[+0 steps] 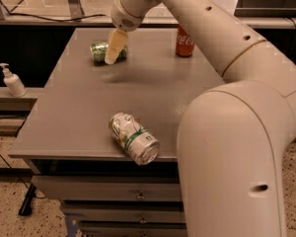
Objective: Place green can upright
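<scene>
The green can [102,52] lies on its side at the far left of the grey table [79,112]. My gripper [113,51] hangs right over the can, its pale fingers [116,43] pointing down in front of the can's right half and hiding part of it. The arm reaches in from the right across the table.
A red cola can [185,42] stands upright at the far right of the table. A white can with a green band [133,138] lies on its side near the front edge. A soap dispenser [12,80] stands on a ledge to the left. Drawers sit below the table.
</scene>
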Controlling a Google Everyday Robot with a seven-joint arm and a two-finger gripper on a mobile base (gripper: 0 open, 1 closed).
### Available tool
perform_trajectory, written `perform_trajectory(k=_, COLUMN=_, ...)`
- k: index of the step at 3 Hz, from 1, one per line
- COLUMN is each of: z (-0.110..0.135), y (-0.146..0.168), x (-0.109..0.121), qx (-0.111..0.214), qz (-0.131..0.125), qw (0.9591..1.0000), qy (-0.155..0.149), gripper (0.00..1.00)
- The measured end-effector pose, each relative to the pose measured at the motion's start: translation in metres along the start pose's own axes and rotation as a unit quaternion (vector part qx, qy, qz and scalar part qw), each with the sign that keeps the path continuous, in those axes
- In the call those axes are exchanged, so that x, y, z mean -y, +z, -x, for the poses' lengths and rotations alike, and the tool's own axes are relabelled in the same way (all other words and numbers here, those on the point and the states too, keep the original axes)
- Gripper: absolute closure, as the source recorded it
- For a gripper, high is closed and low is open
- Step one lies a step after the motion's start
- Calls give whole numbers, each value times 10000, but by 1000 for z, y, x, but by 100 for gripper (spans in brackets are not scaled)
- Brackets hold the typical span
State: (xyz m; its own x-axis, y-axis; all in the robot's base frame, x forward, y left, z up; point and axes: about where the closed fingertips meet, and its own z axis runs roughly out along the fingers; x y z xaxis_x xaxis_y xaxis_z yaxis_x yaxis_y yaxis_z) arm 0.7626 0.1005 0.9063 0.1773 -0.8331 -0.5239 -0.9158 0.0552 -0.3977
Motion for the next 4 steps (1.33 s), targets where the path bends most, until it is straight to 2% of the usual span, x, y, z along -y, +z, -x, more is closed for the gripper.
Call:
perform_trajectory(k=2, z=-9, y=40, x=12, qx=-313, qz=259, qw=9991, qy=-134, gripper=0)
perform_trajectory(k=4, z=-9, y=58, x=-5, qx=-351, qz=671, qw=9969, qy=-198, gripper=41)
